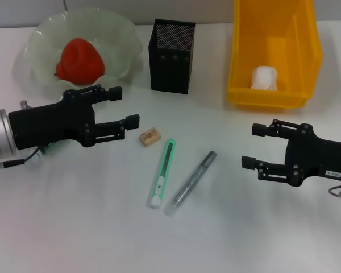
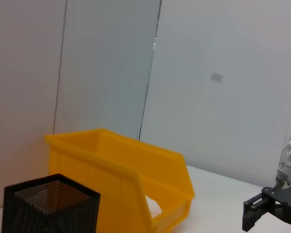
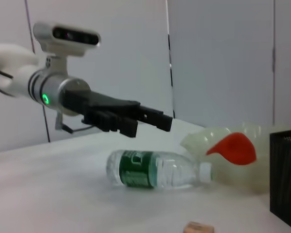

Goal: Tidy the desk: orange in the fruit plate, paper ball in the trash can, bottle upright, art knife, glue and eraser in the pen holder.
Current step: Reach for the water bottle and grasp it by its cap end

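My left gripper (image 1: 128, 106) hovers open above the lying bottle (image 3: 157, 170), beside the eraser (image 1: 149, 137). My right gripper (image 1: 256, 146) hangs open, empty, near the glue (image 1: 190, 182) and art knife (image 1: 162, 172). The orange (image 1: 79, 61) sits in the fruit plate (image 1: 122, 34).

the orange (image 1: 79, 61) sits in the fruit plate (image 1: 120, 35) at my far left; the pen holder (image 1: 171, 56) stands between it and the trash can (image 1: 273, 48). nearer me, the eraser (image 1: 149, 137), art knife (image 1: 162, 172) and glue (image 1: 191, 181) lie left to right. the bottle (image 3: 157, 170) lies under my left gripper (image 1: 127, 106).
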You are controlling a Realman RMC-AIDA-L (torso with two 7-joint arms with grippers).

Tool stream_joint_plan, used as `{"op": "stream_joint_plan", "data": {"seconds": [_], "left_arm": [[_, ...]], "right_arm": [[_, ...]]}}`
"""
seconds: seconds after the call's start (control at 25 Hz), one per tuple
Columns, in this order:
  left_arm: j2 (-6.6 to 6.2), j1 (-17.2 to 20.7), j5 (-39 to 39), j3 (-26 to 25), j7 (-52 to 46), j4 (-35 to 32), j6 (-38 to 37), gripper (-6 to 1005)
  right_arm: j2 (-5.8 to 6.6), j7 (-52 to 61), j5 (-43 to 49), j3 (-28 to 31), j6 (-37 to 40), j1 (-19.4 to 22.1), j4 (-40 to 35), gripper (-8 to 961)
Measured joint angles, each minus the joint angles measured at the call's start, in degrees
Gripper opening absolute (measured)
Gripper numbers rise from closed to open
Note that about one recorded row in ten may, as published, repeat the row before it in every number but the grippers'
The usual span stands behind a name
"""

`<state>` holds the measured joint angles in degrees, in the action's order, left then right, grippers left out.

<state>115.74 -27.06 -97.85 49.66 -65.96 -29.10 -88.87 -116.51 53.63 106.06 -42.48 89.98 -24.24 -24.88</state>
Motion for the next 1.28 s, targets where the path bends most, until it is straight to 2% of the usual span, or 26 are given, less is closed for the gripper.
{"op": "stream_joint_plan", "data": {"seconds": [0.2, 0.24, 0.4, 0.44, 0.48, 0.52, 0.6, 0.72, 1.04, 1.08, 1.12, 1.28], "left_arm": [[-0.05, 0.0, -2.3, -0.2, -7.4, -4.6, 1.7, 795], [0.08, 0.1, -5.6, -0.3, -14.1, -9.4, 3.1, 795], [-0.02, 0.1, -8.9, -0.3, -19.2, -13.6, 3.1, 795], [-0.31, 0.0, -13.5, -0.3, -25.5, -19.4, 3.0, 795], [-0.31, 0.0, -13.5, -0.3, -25.5, -19.4, 3.0, 795], [-0.44, -0.1, -16.2, -0.3, -28.5, -22.7, 2.8, 795], [-0.44, -0.1, -16.2, -0.3, -28.5, -22.7, 2.8, 795], [-0.24, -1.6, -25.2, 0.1, -36.1, -30.6, 2.7, 795], [0.56, -5.5, -36.9, -0.2, -42.0, -33.5, 4.1, 794], [0.91, -6.3, -39.4, -0.1, -42.9, -33.3, 4.9, 794], [1.79, -7.3, -43.2, -0.1, -43.7, -33.1, 6.6, 794], [2.43, -8.1, -46.3, 0.0, -44.3, -32.6, 8.5, 794]], "right_arm": [[-0.12, -0.3, 0.1, 0.2, -0.6, 0.0, -0.1, 750], [-0.12, -0.3, 0.1, 0.3, -0.6, 0.0, -0.1, 750], [-0.15, -0.3, 0.2, 0.4, -0.7, 0.0, -0.6, 750], [-0.2, -0.4, 0.2, 0.4, -0.9, 0.0, -0.8, 750], [-0.2, -0.4, 0.2, 0.4, -0.9, 0.0, -0.8, 750], [-0.23, -0.4, 0.2, 0.3, -1.3, 0.0, -0.8, 750], [-0.23, -0.4, 0.2, 0.2, -1.6, 0.0, -0.9, 750], [-0.23, -0.4, 0.2, 0.0, -2.0, 0.0, -0.9, 750], [-0.21, -0.5, 0.2, 0.0, -2.0, 0.0, -0.9, 750], [-0.22, -0.5, 0.2, 0.1, -2.0, 0.0, -0.9, 750], [-0.24, -0.6, 0.2, 0.2, -2.0, 0.0, -0.9, 750], [-0.26, -0.6, 0.2, 0.4, -2.1, 0.1, -0.9, 750]]}}
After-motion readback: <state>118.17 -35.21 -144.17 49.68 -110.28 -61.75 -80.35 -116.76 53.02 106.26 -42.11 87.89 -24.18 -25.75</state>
